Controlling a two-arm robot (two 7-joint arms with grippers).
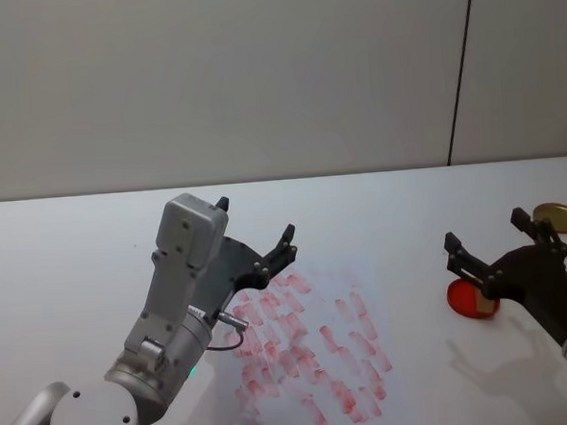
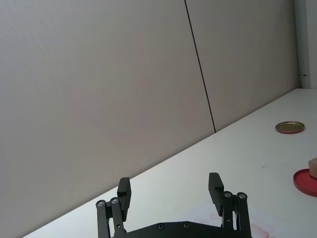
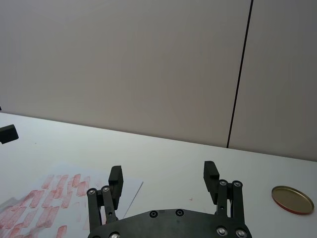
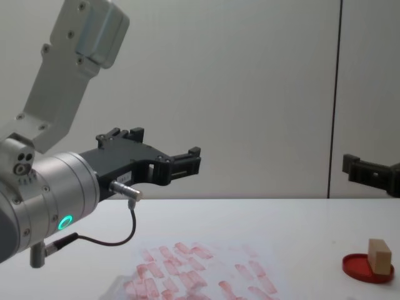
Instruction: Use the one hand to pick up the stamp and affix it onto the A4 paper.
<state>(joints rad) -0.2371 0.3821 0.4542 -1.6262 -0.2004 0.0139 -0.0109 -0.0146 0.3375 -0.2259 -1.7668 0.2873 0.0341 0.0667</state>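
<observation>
The stamp, a small tan wooden block, stands in a flat round red dish at the table's right; its edge also shows in the left wrist view as the stamp. The A4 paper, covered with pinkish-red prints, lies in the middle. My right gripper hovers open just above and behind the red dish, holding nothing. Raised over the paper's far left corner, my left gripper is open and empty too. The paper lies to the left of the right gripper.
A round gold lid lies on the white table at the far right, beyond the red dish. A grey wall with a dark vertical seam stands behind the table. The left arm's big grey wrist looms at the left.
</observation>
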